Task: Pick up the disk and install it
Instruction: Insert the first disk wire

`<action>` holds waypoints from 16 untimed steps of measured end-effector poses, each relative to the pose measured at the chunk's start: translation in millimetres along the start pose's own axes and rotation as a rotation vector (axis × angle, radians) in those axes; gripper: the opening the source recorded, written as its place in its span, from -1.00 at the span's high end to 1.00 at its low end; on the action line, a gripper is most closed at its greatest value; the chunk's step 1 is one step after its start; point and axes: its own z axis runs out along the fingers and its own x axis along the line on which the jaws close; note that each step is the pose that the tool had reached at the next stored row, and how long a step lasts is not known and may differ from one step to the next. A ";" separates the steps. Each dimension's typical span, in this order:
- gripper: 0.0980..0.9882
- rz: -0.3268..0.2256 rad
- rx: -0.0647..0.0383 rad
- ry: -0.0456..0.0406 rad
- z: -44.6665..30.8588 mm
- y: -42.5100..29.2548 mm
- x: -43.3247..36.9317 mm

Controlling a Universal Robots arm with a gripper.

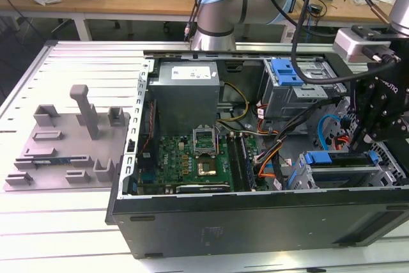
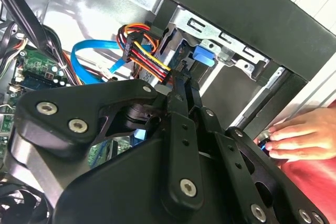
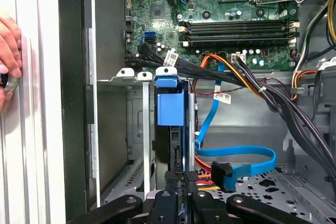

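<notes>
While the pincer [image 3: 182,176] sat pinched shut, its hold unclear, we saw the disk [image 3: 170,109] standing edge-on straight ahead, long axis pointing away.

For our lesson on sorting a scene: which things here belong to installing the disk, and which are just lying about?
Belongs to the job: blue-framed disk; drive cage holding it; gripper close to it.
Just lying about: grey fixture tray; power supply; blue cable; a person's hand outside the case.
</notes>
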 end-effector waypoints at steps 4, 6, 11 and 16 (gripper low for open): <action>0.85 0.023 -0.003 0.0006 1.0 0.0 -0.1; 0.85 0.024 -0.003 0.0006 1.2 0.0 -0.1; 0.85 0.024 -0.003 0.0006 1.2 0.0 -0.1; 0.85 0.024 -0.003 0.0004 1.4 -0.9 -0.2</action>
